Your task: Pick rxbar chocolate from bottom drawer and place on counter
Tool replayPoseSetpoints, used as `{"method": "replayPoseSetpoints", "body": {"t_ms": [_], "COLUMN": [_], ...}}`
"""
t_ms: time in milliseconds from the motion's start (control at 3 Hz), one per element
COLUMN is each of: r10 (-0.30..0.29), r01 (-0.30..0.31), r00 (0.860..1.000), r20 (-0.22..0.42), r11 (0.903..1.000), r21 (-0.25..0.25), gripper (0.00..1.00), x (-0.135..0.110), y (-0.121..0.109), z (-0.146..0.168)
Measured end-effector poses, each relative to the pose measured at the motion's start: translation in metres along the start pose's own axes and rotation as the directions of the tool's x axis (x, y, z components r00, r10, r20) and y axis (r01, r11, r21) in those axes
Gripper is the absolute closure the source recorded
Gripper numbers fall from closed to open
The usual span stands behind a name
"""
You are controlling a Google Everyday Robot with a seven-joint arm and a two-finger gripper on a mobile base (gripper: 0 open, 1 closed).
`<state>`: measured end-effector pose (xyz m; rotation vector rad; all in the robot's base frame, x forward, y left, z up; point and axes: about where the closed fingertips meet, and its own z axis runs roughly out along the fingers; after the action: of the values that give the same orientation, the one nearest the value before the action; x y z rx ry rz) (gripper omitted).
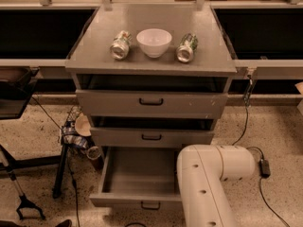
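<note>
Three grey metal drawers stack beneath the flat counter point(151, 20). Only the bottom drawer point(137, 174) stands pulled out, a deep box with a smooth floor. A white, rounded arm point(206, 183) covers its right side and hides the gripper there, so I cannot tell the jaws' state, nor see the rxbar chocolate.

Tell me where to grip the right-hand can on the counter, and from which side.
Mid-body of the can, from above, pinching across its round sides: it lies on its side, one end toward the camera. The bowl sits close on one flank. The gripper is out of view; only the arm shows.
</note>
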<state>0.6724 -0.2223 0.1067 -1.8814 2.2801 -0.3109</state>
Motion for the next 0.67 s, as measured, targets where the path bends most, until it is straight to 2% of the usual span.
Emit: {"method": "replayPoseSetpoints", "body": {"t_ms": [333,667], "r10": [-0.013,-0.028], "r01": [0.013,0.026], "r00": [1.0,0.999], "r20": [0.018,0.034], "r11": [0.9996,0.9988], "r21": [0.024,0.042], "gripper": [0.17,0.44], "x": [-0.0042,-0.0071], "y": [-0.0018,-0.0053], "z": [0.0001,-0.0078]}}
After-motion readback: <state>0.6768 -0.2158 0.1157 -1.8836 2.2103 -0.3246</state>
